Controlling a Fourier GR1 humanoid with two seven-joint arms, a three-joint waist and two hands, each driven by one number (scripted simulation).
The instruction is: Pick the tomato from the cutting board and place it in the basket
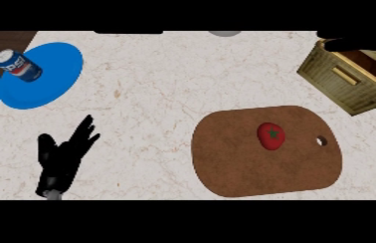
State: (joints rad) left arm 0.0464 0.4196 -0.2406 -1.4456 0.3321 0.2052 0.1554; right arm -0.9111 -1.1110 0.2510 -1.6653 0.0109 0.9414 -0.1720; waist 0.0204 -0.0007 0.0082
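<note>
Only one printed marking is to be seen: the label on the soda can (20,65), which is standing upright on the blue plate (55,72) at the upper left of the head view. The can's body is printed dark blue, and a patch of white and red is set against that blue near the silvery end, in the manner of a cola brand's emblem. The letters "PSI", part of the brand name "Pepsi", can be made out on it in white. Nothing else legible is shown.
</note>
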